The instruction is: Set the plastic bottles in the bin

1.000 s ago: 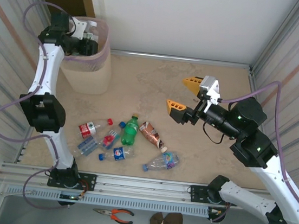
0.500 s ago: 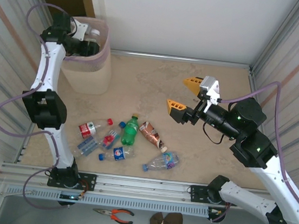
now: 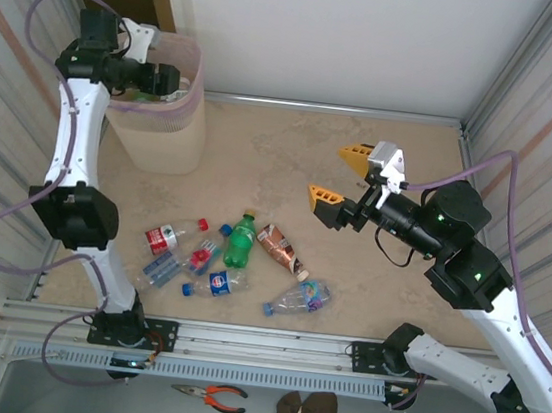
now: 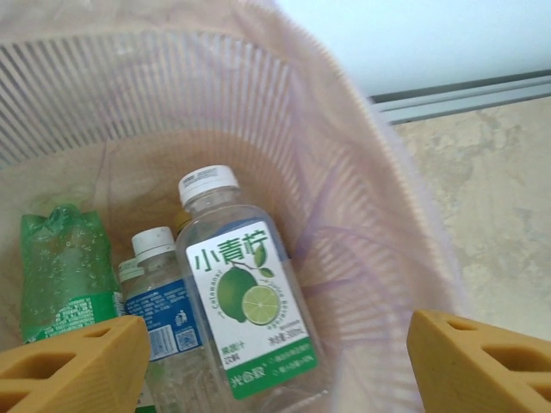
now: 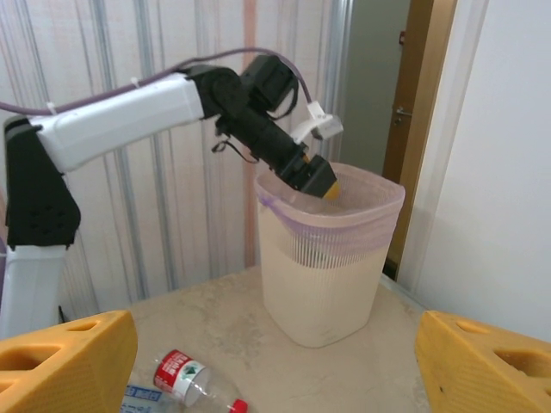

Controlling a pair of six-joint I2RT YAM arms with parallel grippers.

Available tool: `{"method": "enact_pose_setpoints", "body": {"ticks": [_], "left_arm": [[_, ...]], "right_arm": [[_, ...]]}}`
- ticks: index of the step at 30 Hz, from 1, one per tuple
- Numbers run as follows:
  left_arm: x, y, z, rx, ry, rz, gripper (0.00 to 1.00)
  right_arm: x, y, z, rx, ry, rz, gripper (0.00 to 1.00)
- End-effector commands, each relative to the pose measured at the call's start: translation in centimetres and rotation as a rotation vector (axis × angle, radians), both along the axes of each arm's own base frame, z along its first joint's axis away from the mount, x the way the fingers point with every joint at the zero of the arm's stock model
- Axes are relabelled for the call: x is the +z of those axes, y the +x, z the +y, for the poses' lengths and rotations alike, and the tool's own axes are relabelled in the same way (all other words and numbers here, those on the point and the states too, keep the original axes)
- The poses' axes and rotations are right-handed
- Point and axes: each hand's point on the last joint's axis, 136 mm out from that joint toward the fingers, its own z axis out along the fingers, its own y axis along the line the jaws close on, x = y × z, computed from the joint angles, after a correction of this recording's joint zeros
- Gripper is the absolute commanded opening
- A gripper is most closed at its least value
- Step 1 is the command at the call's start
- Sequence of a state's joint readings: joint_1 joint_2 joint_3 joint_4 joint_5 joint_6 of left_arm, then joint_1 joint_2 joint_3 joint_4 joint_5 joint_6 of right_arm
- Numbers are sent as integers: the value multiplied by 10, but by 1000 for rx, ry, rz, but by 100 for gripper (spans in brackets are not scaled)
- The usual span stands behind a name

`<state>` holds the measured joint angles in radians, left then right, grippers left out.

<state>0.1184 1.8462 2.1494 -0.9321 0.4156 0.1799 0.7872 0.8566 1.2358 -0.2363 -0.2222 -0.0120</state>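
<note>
The bin [image 3: 158, 142] stands at the table's far left corner. My left gripper [image 3: 165, 82] hovers over its mouth, open, with nothing between its fingers. In the left wrist view, my left gripper [image 4: 275, 366] looks down past the bin's wall [image 4: 344, 172] at a lime-labelled bottle [image 4: 245, 301], a blue-labelled bottle [image 4: 159, 301] and a green bottle [image 4: 60, 275] lying inside. Several plastic bottles lie on the table near the front left, among them a red-labelled one [image 3: 166, 236], a green one [image 3: 242, 241] and a brown one [image 3: 283, 250]. My right gripper [image 3: 338, 174] hangs open over mid-table.
The right wrist view faces the bin [image 5: 323, 267], the left gripper [image 5: 318, 181] above it and the red-labelled bottle [image 5: 185, 379]. Corrugated walls close both sides. A metal rail [image 3: 269, 342] runs along the near edge, with pliers [image 3: 211, 394] beyond it.
The left arm has moved up a little, its gripper still over the bin. The right arm has not moved.
</note>
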Motion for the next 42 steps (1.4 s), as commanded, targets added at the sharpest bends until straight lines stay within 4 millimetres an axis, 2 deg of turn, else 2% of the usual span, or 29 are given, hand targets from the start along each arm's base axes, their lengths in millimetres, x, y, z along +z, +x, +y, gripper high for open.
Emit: {"method": "enact_pose_setpoints", "body": {"ticks": [1,6,14,18,25,28,30,33,38,42], "left_arm": [[40,-33,-17,-60,-50,-60,77],[41,-68,-41,-127,-48,-52,76],[3,-134,-87,-257,24,72,74],[-33,-166,-99,-312,159,154,73],[-107,-206,-89,-421,387,315,72],[-140,-214,-86,-440,487,343,73],[-162,-215,-77,-412,537,402,71],[-192,-217,-72,-412,563,473,69],[-224,-213,-81,-463,554,502,64],[-243,-207,-90,-504,537,536,64]], "right_arm": [[-11,3,-3,-32,-22,27,83],[-25,6,-3,-43,-53,64,83],[-39,6,-7,-60,-79,92,83],[-42,5,-8,-60,-84,97,83],[-48,4,-6,-51,-92,102,83],[-50,5,-5,-49,-98,100,83],[-53,6,-5,-49,-105,102,83],[-54,6,-4,-47,-109,102,83],[-57,6,-4,-44,-118,107,84],[-62,8,-5,-51,-122,116,84]]}}
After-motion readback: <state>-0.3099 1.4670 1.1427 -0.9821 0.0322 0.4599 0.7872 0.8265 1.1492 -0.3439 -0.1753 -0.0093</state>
